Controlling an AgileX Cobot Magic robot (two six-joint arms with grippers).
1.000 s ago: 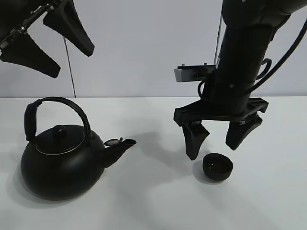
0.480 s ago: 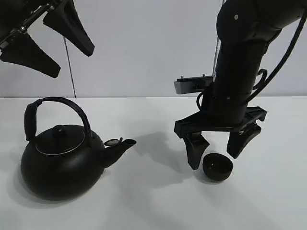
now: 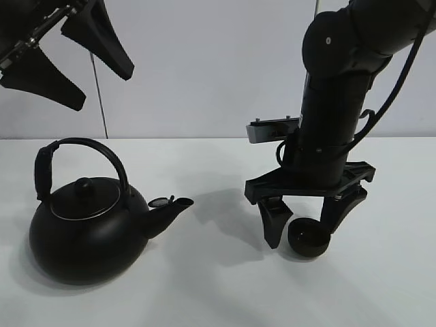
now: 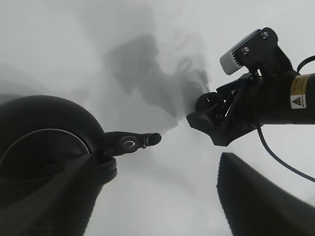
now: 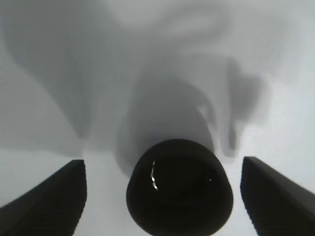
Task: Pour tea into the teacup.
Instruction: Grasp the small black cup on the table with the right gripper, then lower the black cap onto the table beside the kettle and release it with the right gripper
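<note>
The small black teacup [image 3: 308, 239] stands on the white table at the right. My right gripper [image 3: 301, 234] is down around it, open, with one finger on each side of the cup. The right wrist view shows the teacup [image 5: 178, 194] between the two fingers [image 5: 47, 199], with a gap on both sides. The big black kettle [image 3: 85, 231] sits at the left, its spout [image 3: 170, 204] pointing toward the cup. My left gripper [image 3: 102, 88] hangs open high above the kettle, holding nothing. In the left wrist view the kettle [image 4: 44, 142] lies below the left gripper [image 4: 157, 162].
The white table [image 3: 218, 286] runs to a pale back wall. A thin dark seam runs down the wall behind the kettle. The right arm [image 4: 261, 105] and its wrist camera show in the left wrist view, beyond the kettle's spout.
My right gripper has come down, so its open fingers now flank the teacup. The left gripper, the kettle and the cup have not moved.
</note>
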